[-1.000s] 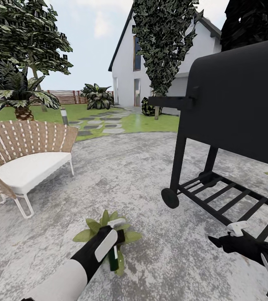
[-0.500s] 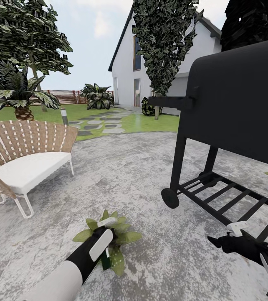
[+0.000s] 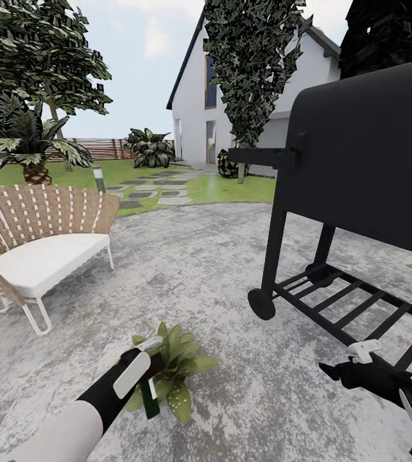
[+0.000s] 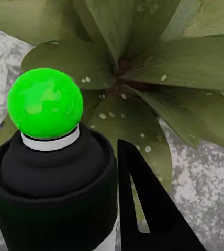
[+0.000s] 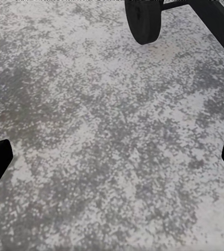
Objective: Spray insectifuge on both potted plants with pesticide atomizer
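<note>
My L gripper point(image 3: 143, 367) is clamped on the atomizer point(image 3: 148, 396), bottle hanging below the jaws, right over the speckled plant point(image 3: 179, 369); its head point(image 4: 45, 103) shows green. R gripper point(image 3: 353, 366) is wide open, nothing between its jaws, grill wheel point(image 5: 143, 21) ahead.

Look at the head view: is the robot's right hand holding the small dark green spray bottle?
No: the right hand hangs empty over the grey stone patio, while the left hand grips the dark green spray bottle.
</note>
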